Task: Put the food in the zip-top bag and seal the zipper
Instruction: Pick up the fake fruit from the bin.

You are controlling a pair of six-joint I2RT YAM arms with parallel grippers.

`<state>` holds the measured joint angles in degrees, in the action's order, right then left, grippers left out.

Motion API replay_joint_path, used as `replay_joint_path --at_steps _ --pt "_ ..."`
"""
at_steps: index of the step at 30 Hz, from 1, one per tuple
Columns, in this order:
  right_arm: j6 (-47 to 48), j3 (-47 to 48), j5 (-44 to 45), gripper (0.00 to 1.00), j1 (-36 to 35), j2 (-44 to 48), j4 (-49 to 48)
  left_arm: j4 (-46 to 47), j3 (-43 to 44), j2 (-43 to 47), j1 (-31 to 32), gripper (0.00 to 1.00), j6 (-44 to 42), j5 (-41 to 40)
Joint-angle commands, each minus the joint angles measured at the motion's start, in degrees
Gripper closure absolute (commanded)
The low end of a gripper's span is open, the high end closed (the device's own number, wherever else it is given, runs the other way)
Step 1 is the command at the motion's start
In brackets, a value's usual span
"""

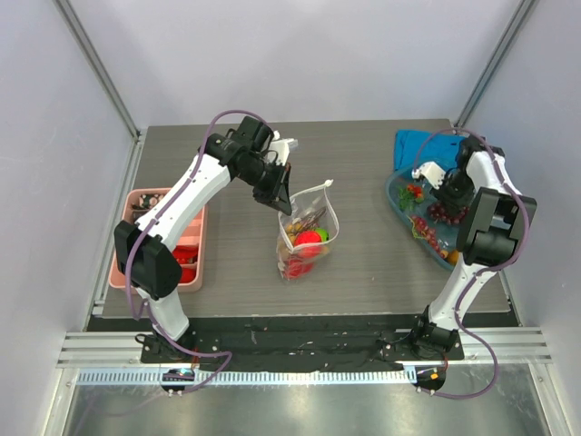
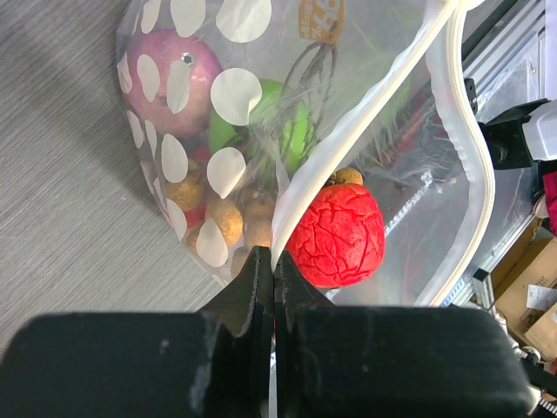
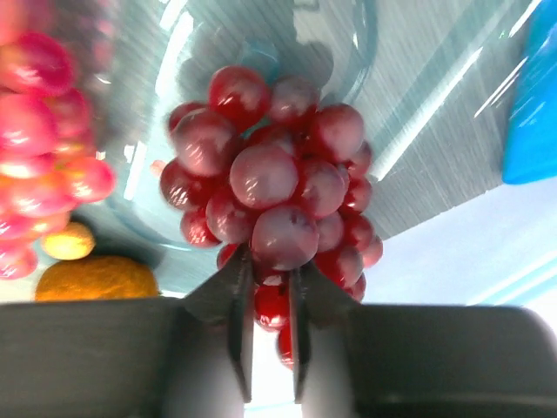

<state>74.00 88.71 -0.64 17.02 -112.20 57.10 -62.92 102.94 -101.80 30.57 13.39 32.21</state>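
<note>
Grey wood-grain counter (image 1: 372,272), white walls around. The zip-top bag (image 1: 307,234) sits mid-counter, part filled with a red piece (image 2: 337,235) plus green and pink ones. My left fingers (image 2: 259,283) are pinched tight on the zipper (image 2: 374,104), holding the mouth up and open. My right fingers (image 3: 237,300) are clamped on the grape bunch (image 3: 270,192) above the blue-tinted tub (image 1: 392,195), far right.

Step in hand, as I judge it: loading. Next move: carry the grapes left and drop them through the mouth. More fruit remains in the tub. The pink tray (image 1: 121,263) at left is off the path. The mouth gap looks narrow.
</note>
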Motion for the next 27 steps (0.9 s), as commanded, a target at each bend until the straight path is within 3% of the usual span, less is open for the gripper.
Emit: replay_joint_path --at_steps 1,3,14,23,27 --pt "-2.7 5.2 -7.8 0.93 -0.4 6.1 6.6 0.1 1.7 0.5 -0.4 1.00 -1.0 0.6" --pt "-3.2 6.1 -9.1 0.99 -0.4 8.4 8.0 0.1 1.5 0.6 -0.4 1.00 -1.1 0.6" --pt "-10.9 15.3 -21.0 0.99 -0.3 18.0 12.5 0.3 1.9 0.3 -0.5 1.00 -0.7 0.4" --pt "-24.4 31.1 -39.9 0.99 -1.5 22.1 14.0 0.7 2.2 -0.5 -0.4 1.00 -0.1 0.4" --pt "-32.2 35.7 -44.7 0.99 -6.0 23.6 11.6 0.7 2.4 -0.9 -0.5 1.00 0.0 0.5"
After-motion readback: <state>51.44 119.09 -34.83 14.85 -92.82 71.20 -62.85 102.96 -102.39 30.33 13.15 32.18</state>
